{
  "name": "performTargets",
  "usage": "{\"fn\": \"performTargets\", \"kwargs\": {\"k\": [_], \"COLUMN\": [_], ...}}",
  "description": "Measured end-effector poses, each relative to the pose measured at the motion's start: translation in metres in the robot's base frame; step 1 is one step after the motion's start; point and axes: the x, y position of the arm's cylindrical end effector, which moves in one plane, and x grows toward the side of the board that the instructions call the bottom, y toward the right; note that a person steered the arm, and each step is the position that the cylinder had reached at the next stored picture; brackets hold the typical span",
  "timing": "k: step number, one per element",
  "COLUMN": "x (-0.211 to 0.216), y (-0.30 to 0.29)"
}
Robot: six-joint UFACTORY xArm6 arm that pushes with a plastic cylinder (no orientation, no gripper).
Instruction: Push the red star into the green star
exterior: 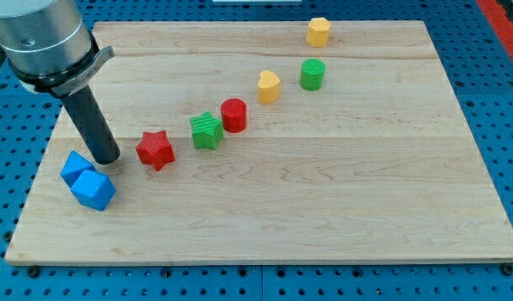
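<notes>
Two ridged stars, red star (155,150) beside green star (206,130); my tip (108,159) left; no claw.

Red star (155,150) lies flat, just to the view's right of my tip (108,159), apart from it. Green star (206,130) lies flat beyond it, farther right and slightly up, not touching.

My tip (108,159) sits left of the red star (155,150), green star (206,130) beyond
</notes>
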Motion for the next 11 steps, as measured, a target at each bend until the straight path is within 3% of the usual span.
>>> {"fn": "performTargets", "kwargs": {"k": [3,6,7,9,10,11], "x": [0.000,-0.001,0.027,-0.024,0.007,-0.038], "y": [0.006,0.062,0.080,0.120,0.163,0.198]}}
